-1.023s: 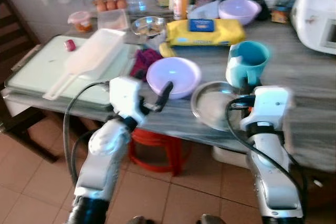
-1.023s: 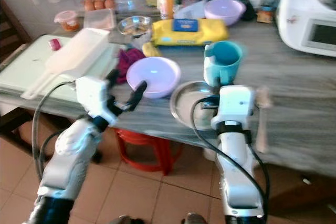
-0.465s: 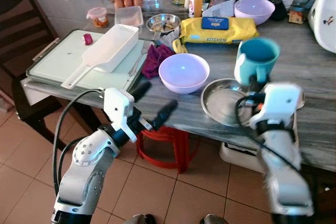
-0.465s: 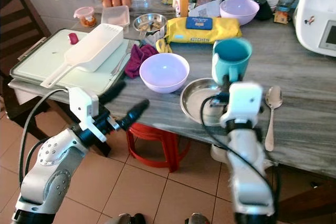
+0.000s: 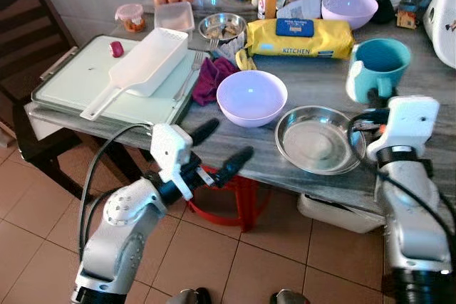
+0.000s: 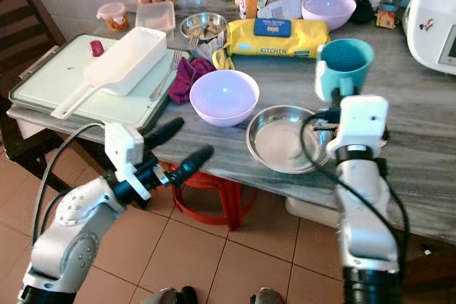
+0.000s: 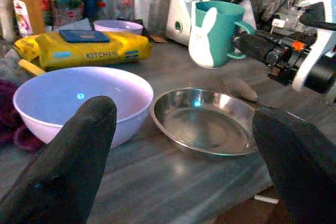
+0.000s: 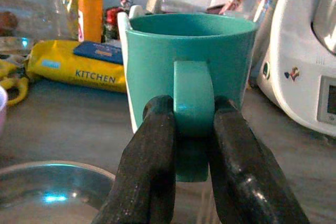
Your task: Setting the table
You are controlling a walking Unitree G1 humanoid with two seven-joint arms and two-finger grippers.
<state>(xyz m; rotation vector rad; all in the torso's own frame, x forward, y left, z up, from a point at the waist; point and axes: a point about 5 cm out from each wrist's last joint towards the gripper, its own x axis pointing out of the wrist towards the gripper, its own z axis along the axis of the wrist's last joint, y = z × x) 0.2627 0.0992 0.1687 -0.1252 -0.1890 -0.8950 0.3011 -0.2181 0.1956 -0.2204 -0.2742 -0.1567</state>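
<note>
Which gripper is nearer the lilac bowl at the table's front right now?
Left. The left gripper hovers open off the table edge just before the lilac bowl; the right gripper clamps the teal mug's handle beyond the steel plate.

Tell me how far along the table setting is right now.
Early on, judging by the layout. The lilac bowl and steel plate already sit side by side near the table's front edge. In hand: the right gripper is clamped on the teal mug's handle. The left gripper is open at the table edge, holding nothing. The mug still needs placing.
</note>
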